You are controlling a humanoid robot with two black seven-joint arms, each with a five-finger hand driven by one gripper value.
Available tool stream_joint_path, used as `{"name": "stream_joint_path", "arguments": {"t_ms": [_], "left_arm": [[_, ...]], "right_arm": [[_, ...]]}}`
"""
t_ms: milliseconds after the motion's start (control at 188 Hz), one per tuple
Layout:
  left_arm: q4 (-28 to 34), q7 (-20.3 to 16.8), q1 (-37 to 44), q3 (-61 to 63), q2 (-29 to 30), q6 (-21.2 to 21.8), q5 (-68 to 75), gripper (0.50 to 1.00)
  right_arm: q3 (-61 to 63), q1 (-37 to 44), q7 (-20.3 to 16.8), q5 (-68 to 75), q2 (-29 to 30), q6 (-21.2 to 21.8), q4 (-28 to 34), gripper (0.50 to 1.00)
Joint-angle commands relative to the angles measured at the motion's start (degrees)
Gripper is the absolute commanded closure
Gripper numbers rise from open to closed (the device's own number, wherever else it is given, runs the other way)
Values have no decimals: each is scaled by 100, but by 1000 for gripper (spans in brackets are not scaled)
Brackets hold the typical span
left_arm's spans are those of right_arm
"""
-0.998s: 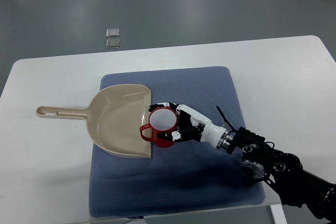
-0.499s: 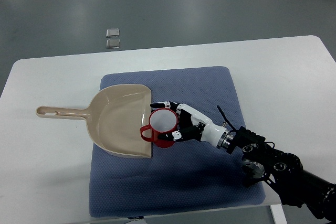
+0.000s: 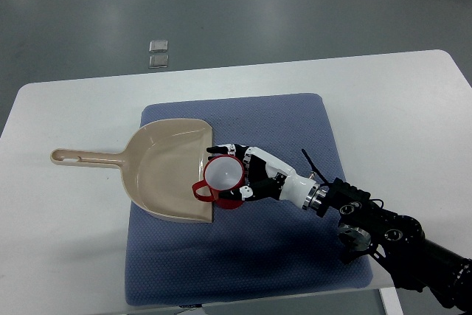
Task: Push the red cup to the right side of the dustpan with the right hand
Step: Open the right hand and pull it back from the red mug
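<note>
A red cup (image 3: 221, 180) with a white inside stands upright at the right, open edge of the beige dustpan (image 3: 166, 167), its handle pointing left over the pan's lip. My right hand (image 3: 237, 173) comes in from the lower right and cups the mug's right side, with fingers curled round its far and near walls. The dustpan lies flat on the blue mat (image 3: 280, 138), its long handle (image 3: 81, 158) reaching left onto the white table.
The white table (image 3: 413, 116) extends around the mat on all sides. My right forearm (image 3: 383, 234) lies across the mat's lower right corner. Two small grey squares (image 3: 158, 52) lie on the floor beyond the table's far edge.
My right hand has pushed the cup slightly left and toward the near side, so the cup now overlaps the dustpan's open edge more.
</note>
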Motion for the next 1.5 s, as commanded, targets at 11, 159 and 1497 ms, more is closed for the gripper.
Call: {"name": "stream_joint_path", "arguments": {"t_ms": [11,159,1497], "left_arm": [[0,2,0,-1,0,1,0,500],[0,2,0,-1,0,1,0,500],[0,-7,0,8,0,1,0,500]], "right_arm": [[0,-1,0,0,-26,27,55,572],[18,-18,0,0,-105,19,81,570],[809,8,0,632,-1081,282,-94,572]]}}
